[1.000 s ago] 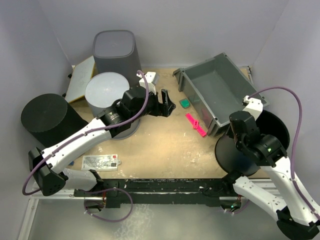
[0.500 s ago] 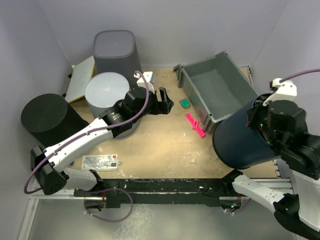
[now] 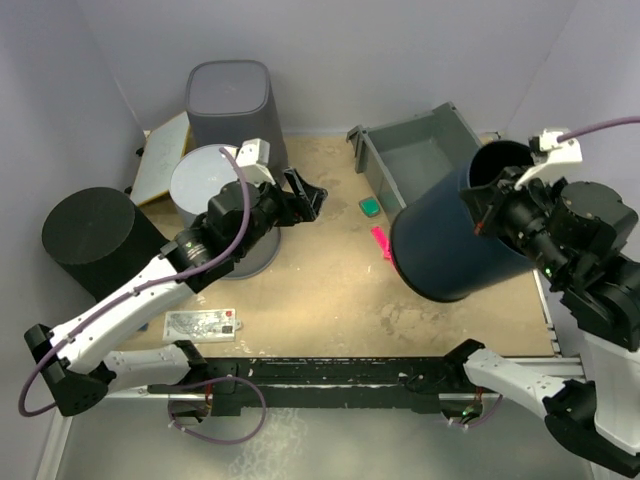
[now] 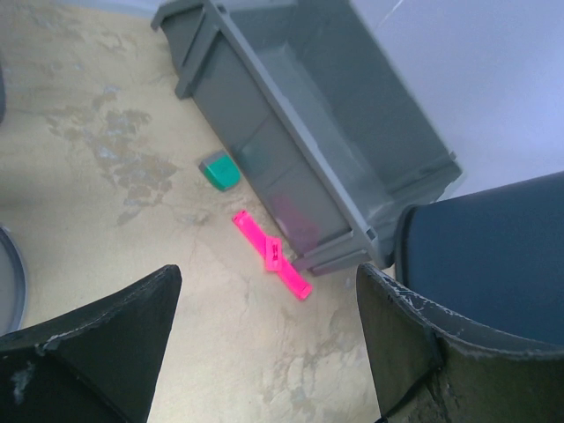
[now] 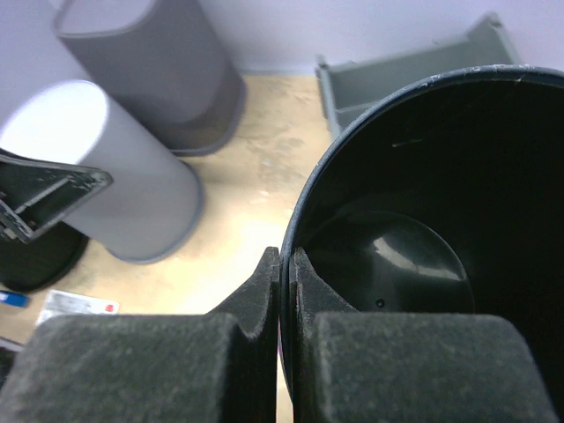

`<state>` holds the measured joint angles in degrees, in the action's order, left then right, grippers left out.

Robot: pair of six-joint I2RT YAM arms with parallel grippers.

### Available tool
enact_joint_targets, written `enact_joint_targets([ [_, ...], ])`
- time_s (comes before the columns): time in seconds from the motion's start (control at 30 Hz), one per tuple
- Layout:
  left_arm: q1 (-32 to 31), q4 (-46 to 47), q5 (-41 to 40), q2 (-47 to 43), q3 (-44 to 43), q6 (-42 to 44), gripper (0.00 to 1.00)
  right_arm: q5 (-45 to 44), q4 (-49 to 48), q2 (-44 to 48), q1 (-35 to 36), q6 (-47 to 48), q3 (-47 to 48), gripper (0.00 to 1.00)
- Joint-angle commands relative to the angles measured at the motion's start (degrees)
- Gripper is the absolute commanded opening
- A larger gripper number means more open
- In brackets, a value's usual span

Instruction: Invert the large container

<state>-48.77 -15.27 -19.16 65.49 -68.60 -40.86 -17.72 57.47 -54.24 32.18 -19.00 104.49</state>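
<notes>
The large container [image 3: 445, 245] is a dark navy round bin. It hangs tilted on its side above the table's right part, its mouth facing my right arm. My right gripper [image 3: 488, 208] is shut on its rim. In the right wrist view the gripper [image 5: 284, 269] pinches the rim, one finger inside and one outside, and the bin's dark inside [image 5: 423, 229] fills the right half. My left gripper [image 3: 305, 195] is open and empty over the table's middle. In the left wrist view it [image 4: 264, 348] is wide open, and the navy bin [image 4: 485, 256] shows at the right.
A grey rectangular tub [image 3: 420, 160] lies at the back right, with a pink strip [image 3: 380, 242] and a green block [image 3: 370, 207] beside it. A light grey cylinder [image 3: 205, 180], a dark grey bin [image 3: 230, 100] and a black cylinder [image 3: 90, 235] stand at the left. A card [image 3: 200, 322] lies near the front.
My right arm has lifted the navy bin off the table, tipped it onto its side and carried it left. My left gripper has drawn back to the left, still open.
</notes>
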Motion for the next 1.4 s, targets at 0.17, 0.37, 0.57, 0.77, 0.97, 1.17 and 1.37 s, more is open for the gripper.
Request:
enact_joint_targets([
  [0.17,0.16,-0.74,0.28,-6.74,-1.58,-3.69,0.78,18.02,-35.94,-3.81,0.14,-6.15,-9.41,0.00],
  [0.37,0.20,-2.43,-0.13,-11.82,1.04,-6.42,0.78,26.28,-48.43,-7.93,0.11,-12.77,-13.69,0.00],
  [0.57,0.20,-1.78,-2.31,-14.81,3.87,-7.83,0.78,29.34,-54.84,-10.27,0.16,-15.76,-14.86,0.00],
  [0.77,0.18,-1.91,-2.79,-14.88,4.35,-7.69,0.78,30.95,-57.38,-11.06,0.15,-16.87,-14.85,0.00],
  [0.97,0.22,-3.02,-3.99,-15.63,3.76,-7.04,0.78,33.47,-59.92,-13.24,0.14,-18.40,-13.41,0.00],
  [1.17,0.17,-5.19,-4.90,-18.24,3.71,-7.47,0.78,34.28,-62.62,-14.38,0.15,-21.14,-16.88,0.00],
  [1.37,0.17,-5.70,-4.57,-19.80,4.99,-7.99,0.78,34.08,-64.65,-14.25,0.16,-23.36,-21.95,0.00],
])
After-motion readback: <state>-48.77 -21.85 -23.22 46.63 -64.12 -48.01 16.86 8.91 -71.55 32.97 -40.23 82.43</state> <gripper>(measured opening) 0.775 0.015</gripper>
